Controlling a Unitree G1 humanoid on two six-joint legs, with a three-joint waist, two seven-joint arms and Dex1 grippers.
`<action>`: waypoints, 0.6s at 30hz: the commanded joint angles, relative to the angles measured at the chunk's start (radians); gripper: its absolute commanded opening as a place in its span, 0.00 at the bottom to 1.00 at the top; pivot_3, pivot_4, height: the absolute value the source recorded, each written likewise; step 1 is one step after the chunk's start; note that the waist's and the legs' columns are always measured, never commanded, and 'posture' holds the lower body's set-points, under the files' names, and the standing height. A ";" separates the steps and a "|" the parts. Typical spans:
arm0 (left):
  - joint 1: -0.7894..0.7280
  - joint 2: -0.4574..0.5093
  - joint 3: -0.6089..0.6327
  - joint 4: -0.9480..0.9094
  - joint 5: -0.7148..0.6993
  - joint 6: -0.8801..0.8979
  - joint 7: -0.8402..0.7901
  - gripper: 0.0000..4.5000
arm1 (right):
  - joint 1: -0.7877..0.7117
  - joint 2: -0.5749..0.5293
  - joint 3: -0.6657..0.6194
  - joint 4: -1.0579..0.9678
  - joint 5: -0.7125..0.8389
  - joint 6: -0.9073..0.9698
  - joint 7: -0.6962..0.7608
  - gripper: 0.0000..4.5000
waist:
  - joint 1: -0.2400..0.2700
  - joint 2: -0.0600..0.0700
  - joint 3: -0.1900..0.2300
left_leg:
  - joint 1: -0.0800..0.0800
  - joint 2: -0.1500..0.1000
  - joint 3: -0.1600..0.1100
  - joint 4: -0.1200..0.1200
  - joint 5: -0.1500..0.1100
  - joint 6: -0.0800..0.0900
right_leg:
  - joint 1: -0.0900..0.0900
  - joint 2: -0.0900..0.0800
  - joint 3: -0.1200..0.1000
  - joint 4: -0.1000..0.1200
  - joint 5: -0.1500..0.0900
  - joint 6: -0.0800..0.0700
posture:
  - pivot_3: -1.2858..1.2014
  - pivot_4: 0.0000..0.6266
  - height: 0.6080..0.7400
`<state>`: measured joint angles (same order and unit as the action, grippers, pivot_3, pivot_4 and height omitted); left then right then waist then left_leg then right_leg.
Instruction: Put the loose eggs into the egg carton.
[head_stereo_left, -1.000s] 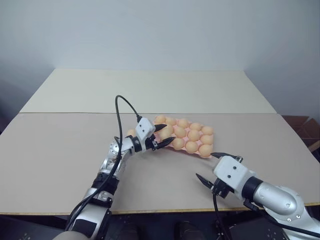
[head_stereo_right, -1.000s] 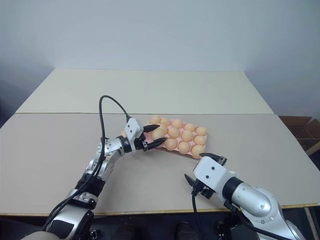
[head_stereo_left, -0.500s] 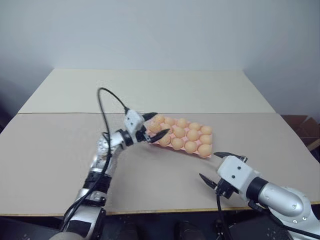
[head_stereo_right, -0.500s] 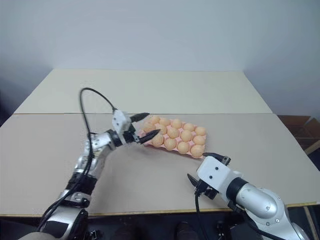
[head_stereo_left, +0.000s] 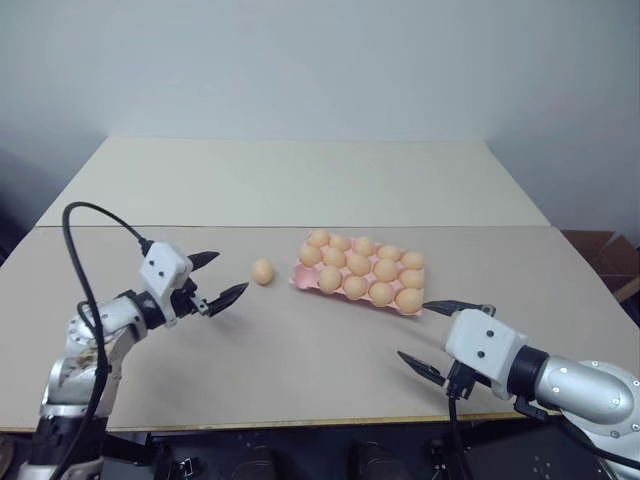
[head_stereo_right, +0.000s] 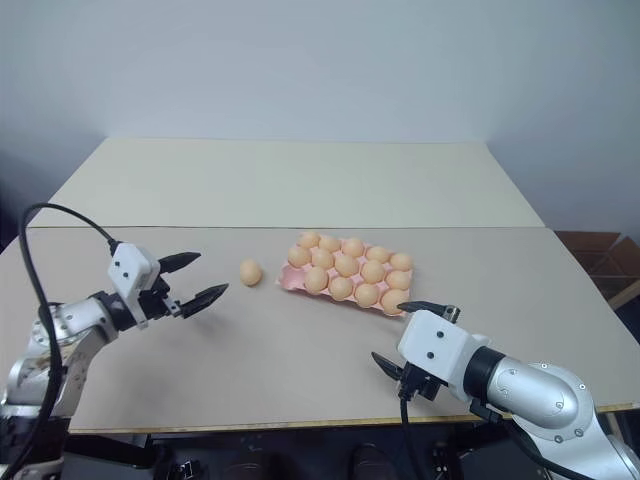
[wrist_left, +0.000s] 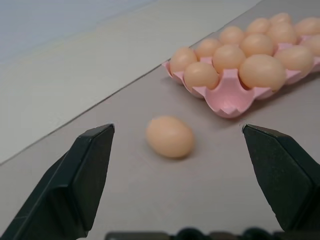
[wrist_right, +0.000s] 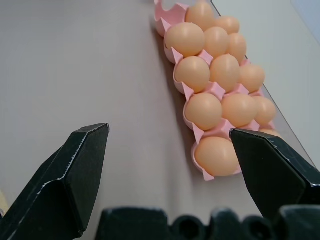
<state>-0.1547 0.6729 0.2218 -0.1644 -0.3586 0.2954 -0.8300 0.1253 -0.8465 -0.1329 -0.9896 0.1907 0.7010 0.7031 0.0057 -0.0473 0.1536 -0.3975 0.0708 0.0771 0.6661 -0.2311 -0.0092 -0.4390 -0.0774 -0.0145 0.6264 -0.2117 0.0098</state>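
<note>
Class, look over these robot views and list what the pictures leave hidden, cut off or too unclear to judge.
- Carton: head views don't settle whether every cup is filled; near eggs hide those behind.
- Carton's far end, left wrist view: cut off by the frame edge.
- Loose egg: its underside is hidden, so cracks cannot be ruled out.
- Right tool: its finger bases are cut off by the frame edge in its wrist view.

Loose egg (head_stereo_left: 263, 271) — left of carton (head_stereo_left: 303, 278)

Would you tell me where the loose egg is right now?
In the left eye view the loose egg lies on the table, between the open left gripper and the carton.
</note>
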 joint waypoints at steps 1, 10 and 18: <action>-0.001 0.012 0.028 -0.026 -0.017 0.008 0.015 0.99 | -0.017 -0.015 -0.011 -0.003 0.013 -0.038 0.019 1.00 | 0.005 0.000 0.000 | 0.000 0.000 0.000 0.000 0.000 0.000 | 0.000 0.000 0.000 0.000 0.000 0.000 | 0.52 0.24 1.00; -0.054 -0.045 -0.012 0.026 -0.029 0.033 0.048 0.99 | 0.001 -0.016 -0.013 -0.002 0.008 -0.042 0.012 1.00 | 0.006 0.000 0.000 | 0.000 0.000 0.001 0.000 0.000 0.000 | 0.000 0.000 0.000 0.000 0.000 0.000 | 0.52 0.24 1.00; -0.256 -0.180 -0.118 0.269 0.060 0.010 0.132 0.99 | -0.018 -0.008 0.013 0.002 -0.007 -0.029 -0.023 1.00 | 0.006 -0.001 0.000 | -0.001 -0.001 0.000 0.003 0.000 0.000 | 0.001 0.000 0.000 0.001 0.001 0.001 | 0.52 0.24 1.00</action>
<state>-0.3668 0.5019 0.1120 0.0782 -0.3149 0.3250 -0.7187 0.1162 -0.8556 -0.1128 -0.9709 0.1957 0.6808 0.6946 0.0120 -0.0478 0.1535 -0.3985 0.0701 0.0771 0.6695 -0.2310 -0.0091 -0.4380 -0.0772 -0.0140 0.6274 -0.2109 0.0104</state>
